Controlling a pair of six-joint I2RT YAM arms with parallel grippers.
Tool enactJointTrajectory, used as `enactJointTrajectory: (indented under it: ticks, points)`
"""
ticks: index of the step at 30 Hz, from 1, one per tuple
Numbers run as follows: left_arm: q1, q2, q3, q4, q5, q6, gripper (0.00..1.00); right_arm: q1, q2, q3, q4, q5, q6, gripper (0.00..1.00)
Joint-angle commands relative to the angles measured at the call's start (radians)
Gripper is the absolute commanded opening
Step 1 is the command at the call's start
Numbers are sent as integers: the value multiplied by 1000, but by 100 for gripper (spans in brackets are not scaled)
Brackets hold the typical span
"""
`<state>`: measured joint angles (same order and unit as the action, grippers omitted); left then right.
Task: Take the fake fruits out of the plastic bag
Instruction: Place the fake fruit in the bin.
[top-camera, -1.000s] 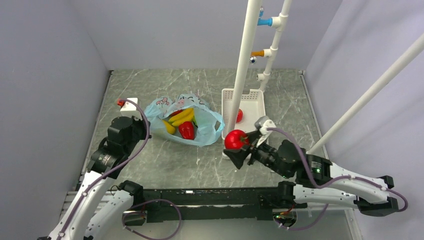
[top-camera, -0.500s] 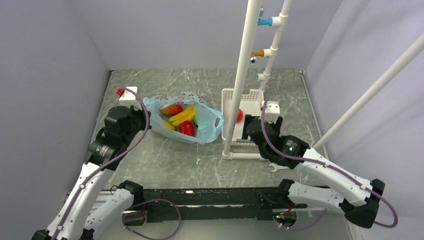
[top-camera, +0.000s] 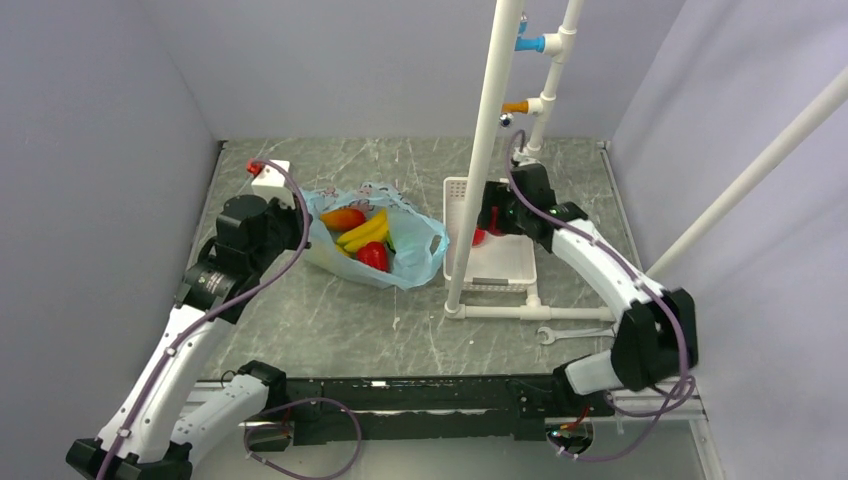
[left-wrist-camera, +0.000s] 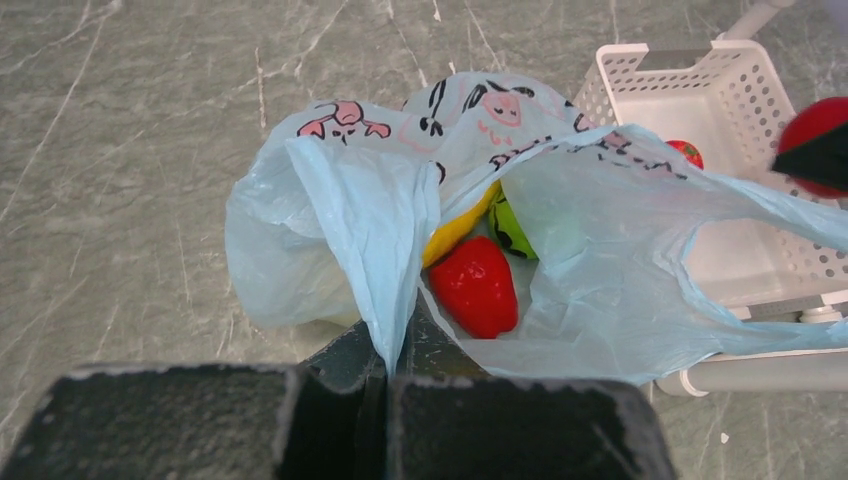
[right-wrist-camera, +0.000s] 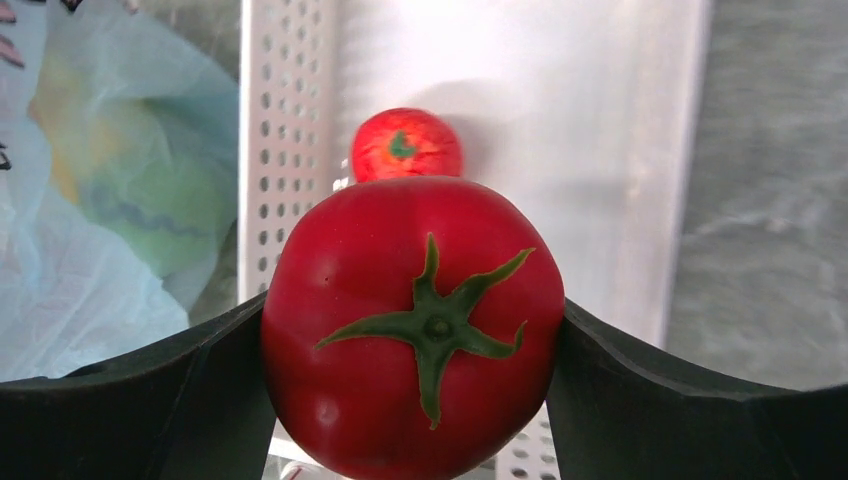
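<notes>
The light-blue plastic bag (top-camera: 415, 258) lies open left of the basket. Inside it are yellow bananas (top-camera: 365, 230), a red pepper-like piece (top-camera: 373, 257), an orange piece (top-camera: 343, 218) and a green piece (left-wrist-camera: 512, 226). My left gripper (top-camera: 300, 232) is shut on a fold of the bag's rim (left-wrist-camera: 385, 300) and holds it up at the bag's left side. My right gripper (right-wrist-camera: 413, 330) is shut on a red tomato (right-wrist-camera: 413, 300) with a green stem. It holds the tomato above the white slotted basket (right-wrist-camera: 262, 150), over a smaller red fruit (right-wrist-camera: 405, 145).
The white basket (top-camera: 505, 265) stands right of the bag. A white pipe frame (top-camera: 482, 170) rises in front of the basket, with its foot bar on the table. A wrench (top-camera: 560, 333) lies near the front right. Grey walls enclose the table.
My right arm has swung from the near middle to the far side, carrying the tomato over the basket. My left gripper has moved farther away with the bag's rim, and the bag gapes wider.
</notes>
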<state>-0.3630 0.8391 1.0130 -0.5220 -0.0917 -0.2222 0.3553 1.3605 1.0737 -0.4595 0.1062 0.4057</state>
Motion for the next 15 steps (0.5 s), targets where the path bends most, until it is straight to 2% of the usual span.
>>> enactJointTrajectory:
  ticks: [1, 2, 5, 7, 8, 9, 11, 15]
  points:
    - [4, 5, 81, 40, 31, 13, 0, -23, 106, 92, 72, -200, -46, 1]
    - [4, 8, 93, 40, 30, 13, 0, -24, 134, 101, 66, -192, -47, 4]
    - [4, 21, 125, 44, 22, 19, 0, -24, 189, 113, 42, -158, -68, 27]
    - [4, 20, 121, 65, 9, 36, 0, -24, 197, 106, 41, -128, -87, 58]
    - [4, 19, 114, 81, 4, 46, 0, -25, 195, 105, 39, -122, -97, 71]
    - [4, 21, 105, 92, 11, 59, 0, -24, 192, 108, 33, -121, -106, 79]
    - [4, 32, 94, 104, 25, 79, 0, -24, 184, 141, 7, -130, -124, 88]
    - [5, 87, 140, 94, 48, 63, 0, -37, 177, 194, -9, -166, -130, 99]
